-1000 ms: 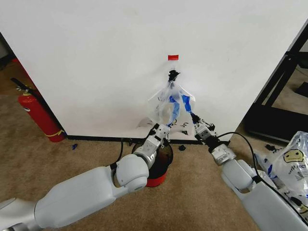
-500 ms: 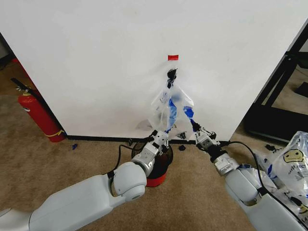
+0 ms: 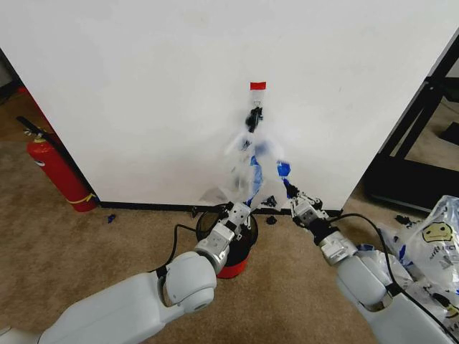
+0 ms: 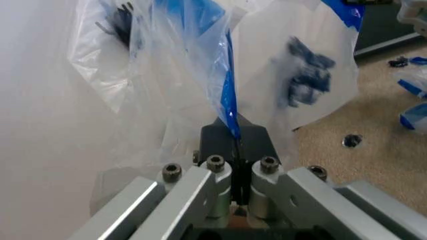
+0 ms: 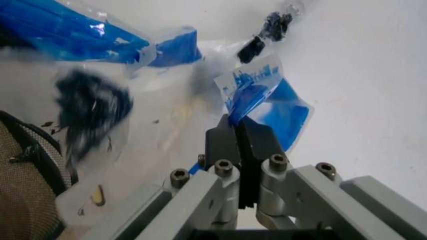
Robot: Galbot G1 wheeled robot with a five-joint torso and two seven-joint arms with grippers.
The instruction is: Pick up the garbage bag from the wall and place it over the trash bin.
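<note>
Red fire extinguisher [image 3: 56, 170], black hose and yellow band: upright on the carpet [image 3: 86, 244] at the left end of the white panel's base. Small blue scrap [image 3: 110, 218]: on the carpet just right of the extinguisher. Black metal frame [image 3: 419, 150]: far right, beyond the panel's edge. Heap of smiley-face plastic bags [image 3: 439, 247]: right edge of the carpet, below the frame.

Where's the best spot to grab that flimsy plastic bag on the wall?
By its blue-edged rim, one tool on each side. Both the left tool and right tool pinch the garbage bag there; spreading the limp rim opens it above the trash bin.
</note>
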